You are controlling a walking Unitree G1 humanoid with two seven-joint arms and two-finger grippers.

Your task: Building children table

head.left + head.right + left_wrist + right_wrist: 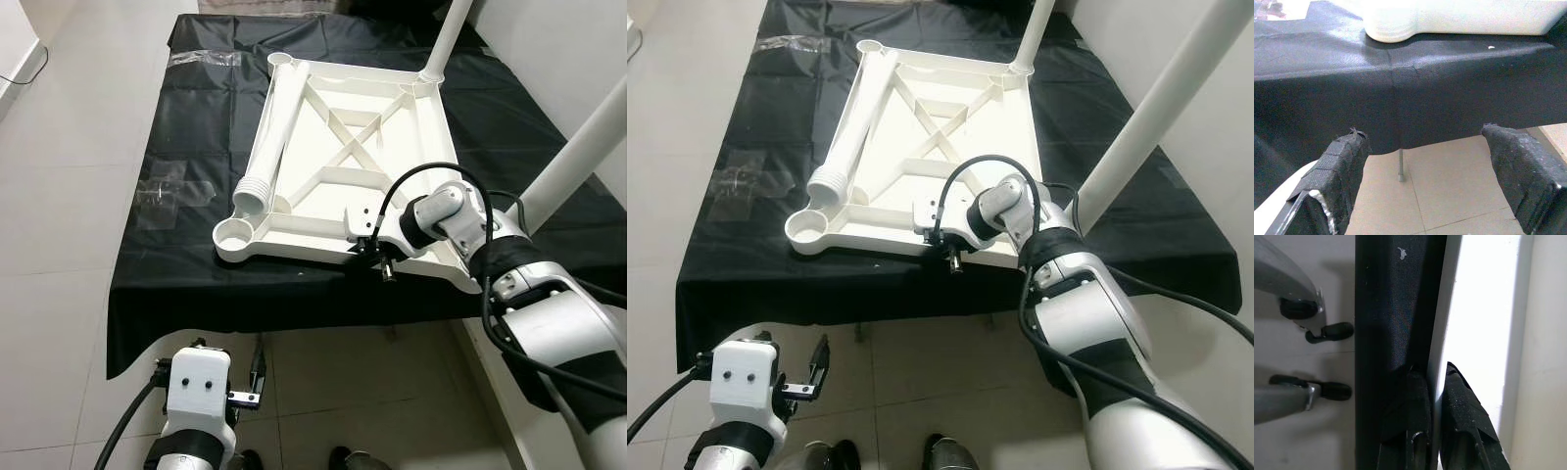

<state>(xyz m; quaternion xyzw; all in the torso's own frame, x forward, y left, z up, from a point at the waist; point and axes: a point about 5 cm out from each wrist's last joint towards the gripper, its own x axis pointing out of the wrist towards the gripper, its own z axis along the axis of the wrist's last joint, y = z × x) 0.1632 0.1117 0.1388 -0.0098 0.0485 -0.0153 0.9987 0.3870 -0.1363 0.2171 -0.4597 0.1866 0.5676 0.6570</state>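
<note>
The white table top (294, 240) lies upside down on a black-covered table (176, 274). A loose white leg (269, 137) rests along its left side, threaded end near an empty corner socket (235, 233). Two legs stand upright in the right corners, one far (446, 39) and one near (578, 157). My right gripper (365, 249) is shut on the top's near rim; in the right wrist view the thin white edge (1436, 377) runs between the fingers (1466, 431). My left gripper (258, 372) hangs open below the table's front edge, with floor between its fingers (1337, 171).
The black cloth (1400, 88) drapes over the front edge above the tiled floor (69, 294). Clear tape patches (171, 191) sit on the cloth's left side. My feet (945, 452) stand close to the table. A white wall (1215, 147) lies on the right.
</note>
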